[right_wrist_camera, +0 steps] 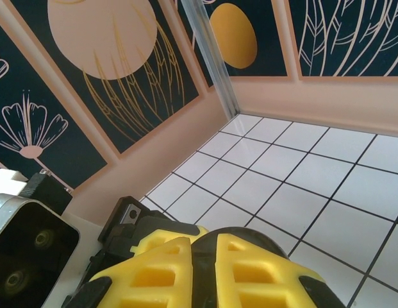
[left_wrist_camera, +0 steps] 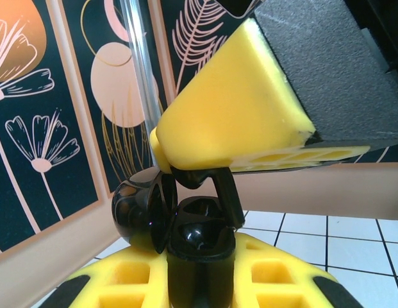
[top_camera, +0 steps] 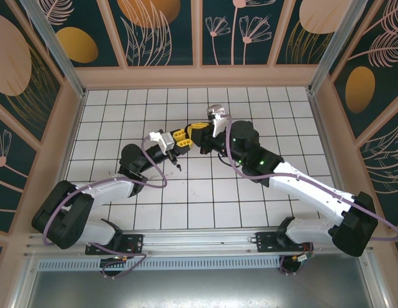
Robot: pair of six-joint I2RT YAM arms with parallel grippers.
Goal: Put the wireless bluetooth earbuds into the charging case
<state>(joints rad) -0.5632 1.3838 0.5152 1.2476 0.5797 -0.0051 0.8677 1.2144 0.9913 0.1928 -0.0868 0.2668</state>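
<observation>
L gripper [left_wrist_camera: 199,279] clamped on open black case [left_wrist_camera: 197,240]. R gripper [right_wrist_camera: 197,256] fingers together, tip above it. Black earbud [left_wrist_camera: 225,196] looks half in; can't tell if R pinches it. Seating, lid left.

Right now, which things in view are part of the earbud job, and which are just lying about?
Job:
black charging case, lid open, clamped in the left fingers
right fingers, at the case
small black piece at the case, probably an earbud

Not the job:
lilac cables
patterned walls
tiled table
</observation>
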